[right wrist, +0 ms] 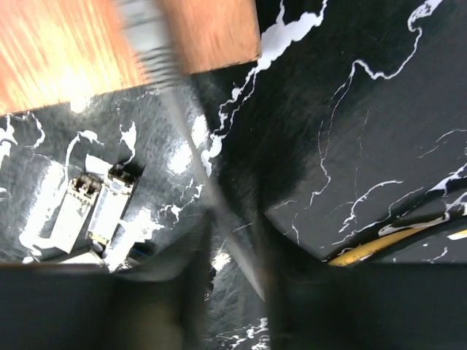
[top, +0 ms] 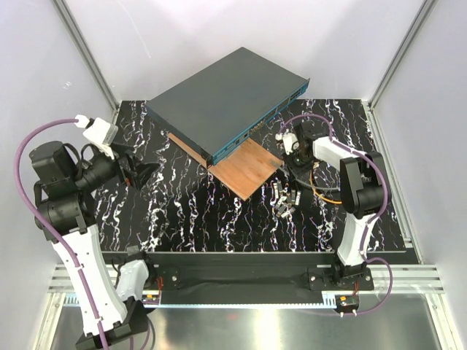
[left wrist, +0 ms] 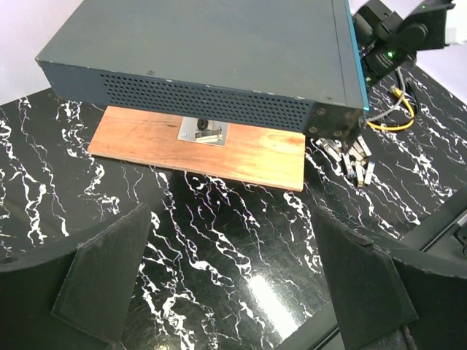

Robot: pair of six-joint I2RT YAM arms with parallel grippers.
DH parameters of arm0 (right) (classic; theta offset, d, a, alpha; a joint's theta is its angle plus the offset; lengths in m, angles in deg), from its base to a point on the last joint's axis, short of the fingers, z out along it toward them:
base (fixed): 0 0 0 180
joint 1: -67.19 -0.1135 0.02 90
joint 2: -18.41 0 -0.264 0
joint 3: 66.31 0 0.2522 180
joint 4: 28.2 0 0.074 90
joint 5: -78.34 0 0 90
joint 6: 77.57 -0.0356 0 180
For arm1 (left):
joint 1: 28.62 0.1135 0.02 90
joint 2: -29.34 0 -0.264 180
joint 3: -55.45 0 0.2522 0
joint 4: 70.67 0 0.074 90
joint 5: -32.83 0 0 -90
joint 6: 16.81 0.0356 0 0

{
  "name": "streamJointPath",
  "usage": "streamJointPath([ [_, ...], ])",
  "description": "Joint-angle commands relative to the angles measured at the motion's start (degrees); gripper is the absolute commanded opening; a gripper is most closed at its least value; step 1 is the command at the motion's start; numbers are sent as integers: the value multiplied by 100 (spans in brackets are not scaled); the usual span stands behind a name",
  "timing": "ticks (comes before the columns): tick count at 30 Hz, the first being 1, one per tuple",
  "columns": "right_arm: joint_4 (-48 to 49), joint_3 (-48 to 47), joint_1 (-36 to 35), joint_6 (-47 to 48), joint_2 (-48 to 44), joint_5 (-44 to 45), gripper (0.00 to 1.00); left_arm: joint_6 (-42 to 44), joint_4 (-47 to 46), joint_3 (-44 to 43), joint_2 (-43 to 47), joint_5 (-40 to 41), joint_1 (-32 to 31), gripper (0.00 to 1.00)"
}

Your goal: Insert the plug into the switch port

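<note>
The switch (top: 226, 98) is a flat dark grey box propped on a wooden board (top: 248, 168); its teal front face with the row of ports (top: 255, 131) faces the right arm. A thin orange cable (top: 328, 193) loops on the table by my right gripper (top: 295, 157). In the right wrist view a blurred thin cable (right wrist: 197, 168) runs down between the blurred fingers (right wrist: 237, 255), close to one of them; the plug cannot be made out. My left gripper (left wrist: 233, 292) hangs open over bare table, far left of the switch (left wrist: 219, 44).
Several small grey metal modules (top: 284, 198) lie on the black marbled table beside the board's right corner, also in the right wrist view (right wrist: 102, 208). A piece of orange cable (right wrist: 372, 250) lies to the right of the fingers. White walls enclose the table.
</note>
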Motion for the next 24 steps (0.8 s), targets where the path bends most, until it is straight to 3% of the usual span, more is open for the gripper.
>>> streamJointPath([
  [1,92,-219,-65,83,91,46,29,234,43,-112,59,-199,15,99],
  [4,-197,-368,-57,101,-75,2,4,226,-98,29,164,-253,15,99],
  [5,-363,-412,-57,101,-293,19,0,295,-133,46,182,-296,15,99],
  [8,-933,-535,39,119,-1076,-243,0,795,104,-120,191,-586,15,99],
  [11,-1671,-745,354,153,-2084,-1050,0,1313,358,-340,234,-1139,15,99],
  [14,-2470,-983,698,398,-3025,-1991,0,1115,-70,-323,480,-1744,15,99],
  [16,-3042,-1080,725,636,-3571,-2554,0,912,-859,-131,716,-2148,6,99],
  [17,-3220,-1159,725,715,-3722,-2695,0,406,-1280,-16,796,-2281,6,99],
  [21,-4047,-1265,726,1103,-4232,-3713,0,-1143,-4412,573,1016,-2871,-12,99],
  [24,-4600,-1221,734,1454,-4444,-4179,2,-1471,-4985,364,824,-2942,-126,99],
])
